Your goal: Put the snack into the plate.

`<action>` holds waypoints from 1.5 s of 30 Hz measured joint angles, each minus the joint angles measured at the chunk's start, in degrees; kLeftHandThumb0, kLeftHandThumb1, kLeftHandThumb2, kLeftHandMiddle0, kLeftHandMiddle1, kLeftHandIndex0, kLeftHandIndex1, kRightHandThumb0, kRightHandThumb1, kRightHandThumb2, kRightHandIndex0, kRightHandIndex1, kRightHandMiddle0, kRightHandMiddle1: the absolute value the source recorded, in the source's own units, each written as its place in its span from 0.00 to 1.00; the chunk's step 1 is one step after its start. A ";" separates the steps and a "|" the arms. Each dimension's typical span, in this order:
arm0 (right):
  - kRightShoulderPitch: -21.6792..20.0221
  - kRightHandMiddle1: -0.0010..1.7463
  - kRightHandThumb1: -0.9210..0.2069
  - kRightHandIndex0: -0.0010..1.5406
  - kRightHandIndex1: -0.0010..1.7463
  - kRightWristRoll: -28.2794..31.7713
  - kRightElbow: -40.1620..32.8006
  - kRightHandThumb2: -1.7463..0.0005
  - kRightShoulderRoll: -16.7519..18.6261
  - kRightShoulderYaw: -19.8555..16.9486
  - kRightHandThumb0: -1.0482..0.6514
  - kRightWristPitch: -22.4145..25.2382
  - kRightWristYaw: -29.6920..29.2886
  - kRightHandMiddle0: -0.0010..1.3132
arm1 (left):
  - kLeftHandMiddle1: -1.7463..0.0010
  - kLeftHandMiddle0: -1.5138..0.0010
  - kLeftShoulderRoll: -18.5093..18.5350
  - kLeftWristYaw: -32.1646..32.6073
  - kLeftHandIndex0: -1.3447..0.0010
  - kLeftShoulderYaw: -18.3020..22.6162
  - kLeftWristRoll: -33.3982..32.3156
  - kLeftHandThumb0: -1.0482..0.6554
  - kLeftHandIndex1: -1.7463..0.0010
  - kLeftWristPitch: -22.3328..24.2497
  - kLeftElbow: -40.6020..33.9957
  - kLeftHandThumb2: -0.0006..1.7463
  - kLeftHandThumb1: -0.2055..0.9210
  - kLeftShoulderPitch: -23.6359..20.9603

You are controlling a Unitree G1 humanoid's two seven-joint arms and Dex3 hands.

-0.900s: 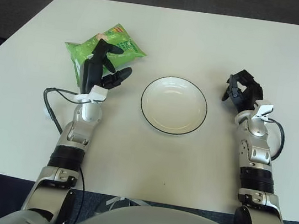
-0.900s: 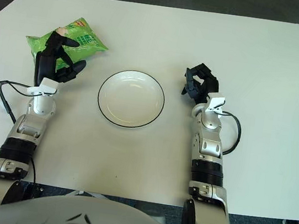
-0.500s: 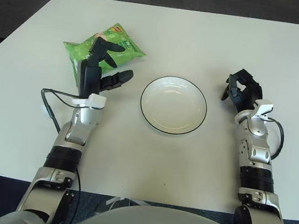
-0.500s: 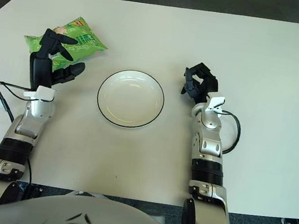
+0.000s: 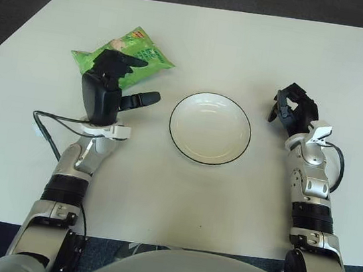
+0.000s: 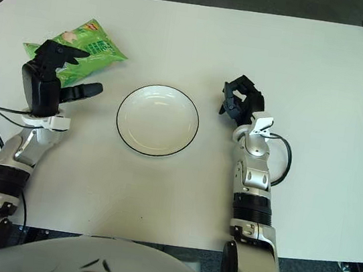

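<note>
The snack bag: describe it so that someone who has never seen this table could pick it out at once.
On the white table, look left of the round white plate with the thin dark rim, toward the far left corner. There lies the snack bag, a crinkled bright green packet, partly covered by the left hand in front of it. It is the only colourful thing on the table.
</note>
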 measured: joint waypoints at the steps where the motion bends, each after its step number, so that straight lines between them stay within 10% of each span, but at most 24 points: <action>1: 0.00 0.95 0.00 0.65 1.00 0.00 0.00 0.76 0.00 0.02 0.37 -0.04 0.02 0.52 | 0.44 0.65 0.62 0.34 0.69 -0.33 0.49 0.51 0.18 -0.05 0.78 0.16 1.00 -0.41; 3: 0.00 0.95 0.00 0.65 1.00 0.01 0.00 0.76 0.01 0.03 0.37 -0.06 0.05 0.52 | 0.65 0.65 2.24 1.10 0.72 -1.12 2.16 0.44 0.24 -0.08 2.33 0.16 1.00 -1.20; 5: 0.00 0.95 0.00 0.65 1.00 0.02 0.00 0.76 0.01 0.04 0.37 -0.06 0.10 0.52 | 0.85 0.66 4.54 1.49 0.70 -2.10 4.74 0.36 0.54 0.64 3.67 0.12 1.00 -2.04; 11: 0.08 0.96 0.00 0.65 1.00 0.07 0.00 0.76 0.00 0.02 0.37 -0.05 0.15 0.52 | 0.98 0.74 8.68 1.51 0.72 -3.66 7.85 0.27 0.81 4.48 6.17 0.07 1.00 -4.57; 27: 0.19 0.97 0.00 0.64 1.00 0.15 0.01 0.75 -0.01 -0.13 0.37 -0.81 1.00 0.51 | 1.00 0.94 8.07 -16.09 0.83 -5.96 6.19 0.19 0.95 27.12 2.71 0.10 1.00 -6.56; 45: 0.15 0.98 0.00 0.64 1.00 0.05 0.09 0.74 0.05 -0.22 0.37 -0.37 1.18 0.51 | 1.00 1.00 6.76 -23.04 0.90 -8.07 1.64 0.13 0.98 35.32 6.95 0.11 1.00 -10.88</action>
